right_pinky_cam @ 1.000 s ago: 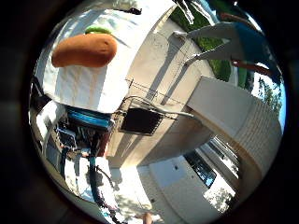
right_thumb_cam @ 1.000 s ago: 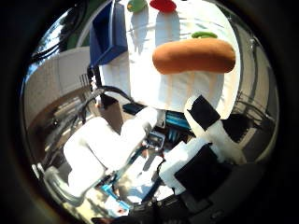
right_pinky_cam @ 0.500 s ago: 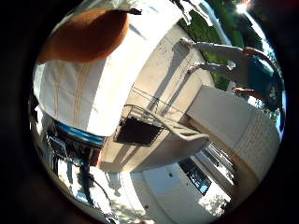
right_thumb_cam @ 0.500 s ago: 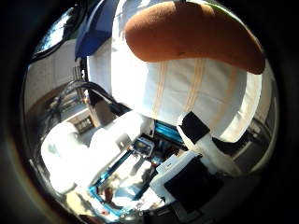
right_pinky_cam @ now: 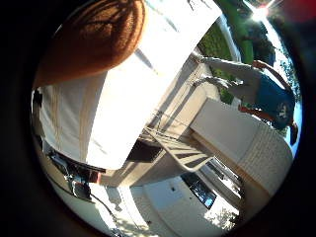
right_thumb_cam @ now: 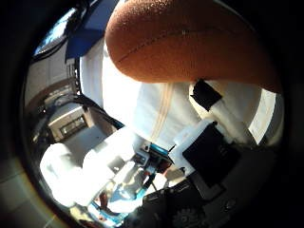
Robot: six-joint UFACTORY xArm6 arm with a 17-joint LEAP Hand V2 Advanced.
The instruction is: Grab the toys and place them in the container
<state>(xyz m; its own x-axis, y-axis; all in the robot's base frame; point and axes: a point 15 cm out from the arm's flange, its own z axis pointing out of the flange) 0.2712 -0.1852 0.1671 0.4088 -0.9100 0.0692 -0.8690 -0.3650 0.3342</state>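
A brown, bread-shaped toy (right_thumb_cam: 185, 43) lies on a white cloth with pale stripes (right_thumb_cam: 142, 104). It fills much of the right thumb side palm view, so it is close to the palm. It also shows in the right little finger side palm view (right_pinky_cam: 94, 39), on the same cloth (right_pinky_cam: 118, 99). My hand (right_thumb_cam: 180, 157) is over the toy with white and black fingers (right_thumb_cam: 204, 95) reaching towards it, relaxed and not closed round it. One fingertip is close to the toy's side. A blue container (right_thumb_cam: 87, 40) stands on the cloth beside the toy.
The cloth hangs over the table's edge (right_pinky_cam: 148, 128). A metal frame (right_pinky_cam: 183, 148) stands on the paved ground beside the table. A low light wall (right_pinky_cam: 242, 138) runs beyond it. The arm's base parts (right_thumb_cam: 71, 123) are below the table edge.
The hand has come much closer to the brown toy, which now fills far more of each view. The green and red toys seen a second ago are out of view.
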